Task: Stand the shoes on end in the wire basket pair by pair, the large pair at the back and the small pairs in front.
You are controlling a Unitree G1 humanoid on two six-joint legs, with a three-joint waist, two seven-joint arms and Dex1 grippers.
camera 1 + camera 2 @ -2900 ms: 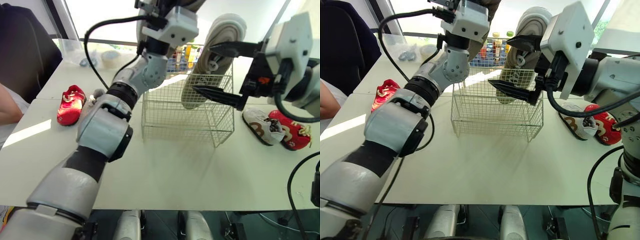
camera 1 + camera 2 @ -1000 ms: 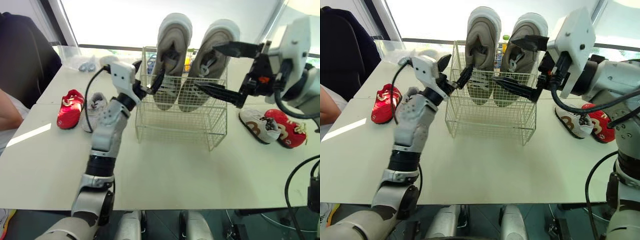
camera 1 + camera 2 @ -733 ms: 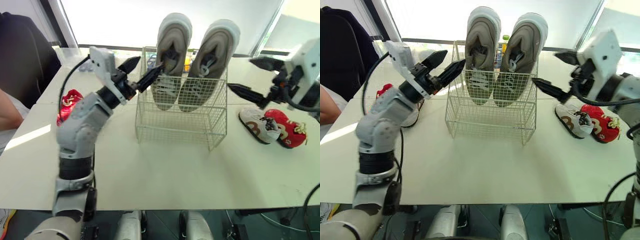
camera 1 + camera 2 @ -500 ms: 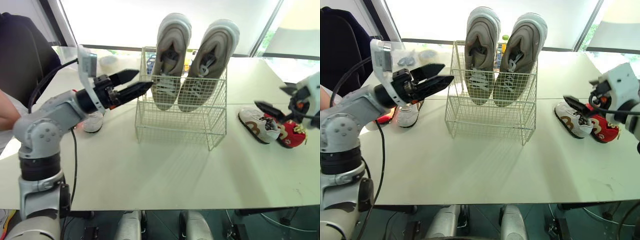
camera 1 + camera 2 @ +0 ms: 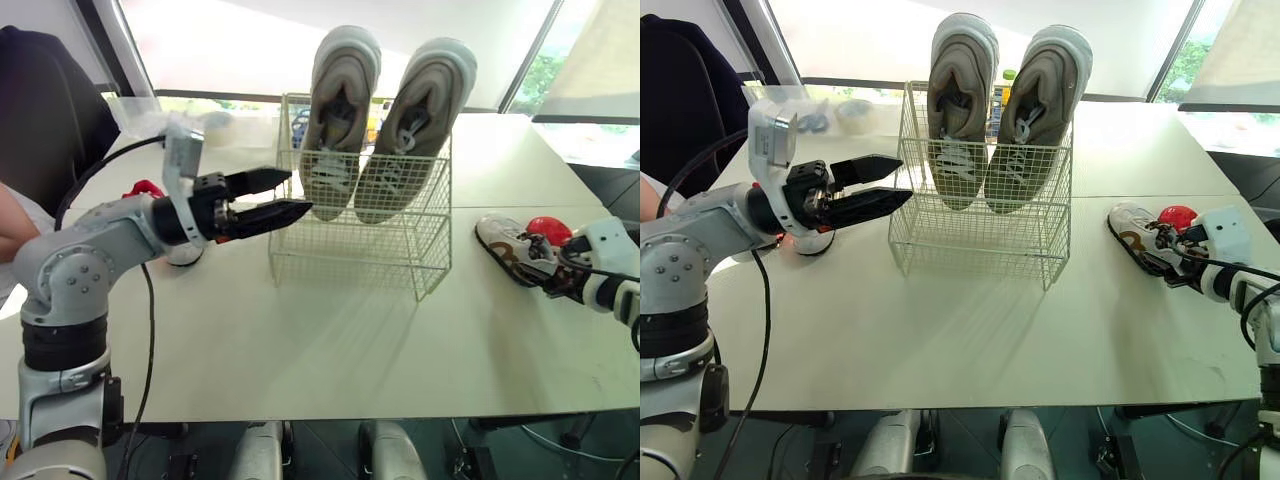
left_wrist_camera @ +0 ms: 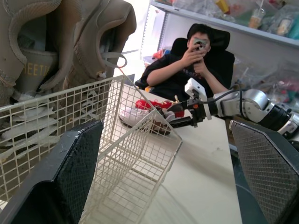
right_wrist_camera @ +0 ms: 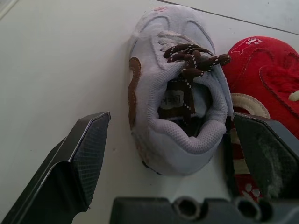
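Two large grey-beige shoes (image 5: 340,110) (image 5: 420,120) stand on end at the back of the wire basket (image 5: 345,262). My left gripper (image 5: 298,192) is open and holds nothing, hovering just left of the basket's front corner. Down on the table at the right, my right gripper (image 7: 170,115) is open, its fingers (image 7: 79,158) on either side of the heel of a small white shoe with brown laces (image 7: 173,98). A small red shoe (image 7: 261,79) lies against that white one. Another red shoe (image 5: 140,188) and a white shoe (image 5: 183,255) sit at the left, partly hidden behind my left arm.
A person in dark clothes (image 5: 40,120) sits at the table's left side. Across the table, a seated person (image 6: 198,65) holds up a phone. A plastic bag (image 5: 150,105) and bottles lie behind the basket. The basket's front half holds no shoes.
My right gripper has dropped from beside the basket to the small white shoe on the right. My left gripper has drawn back from the basket's top rim and lowered. The left one has opened; the right one stayed open.
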